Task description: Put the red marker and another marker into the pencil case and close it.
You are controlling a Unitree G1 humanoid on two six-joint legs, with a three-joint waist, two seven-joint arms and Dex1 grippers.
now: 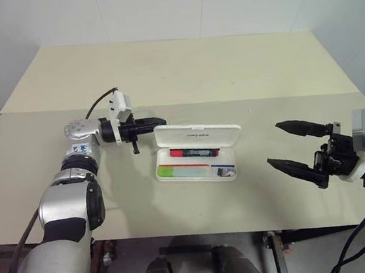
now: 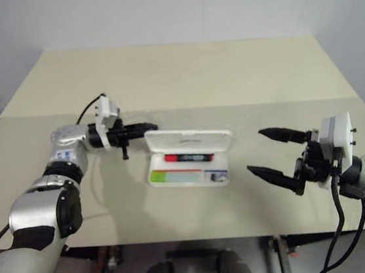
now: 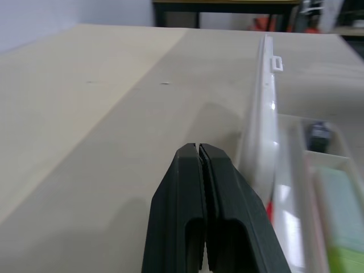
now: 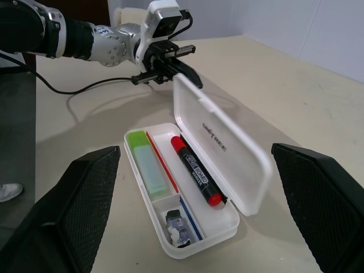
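- Now the white case (image 1: 196,162) sits open in the middle of the table (image 1: 163,79), its lid (image 1: 198,137) standing up.
- Inside, the red marker (image 4: 196,169) lies next to the lid, and a flat green block (image 4: 147,159) lies in the front part.
- Left gripper (image 1: 160,121) has its fingers pressed together, holding nothing, tip right behind the lid's left end.
- Right gripper (image 1: 287,144) is wide open and empty, well to the right of the case.

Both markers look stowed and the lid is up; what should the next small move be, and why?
Probably a push with the shut left gripper against the back of the raised lid, tipping it forward to close the pencil case. The red marker and the black marker already lie inside, and the fingertips sit just behind the lid's edge. The right gripper waits open, apart.
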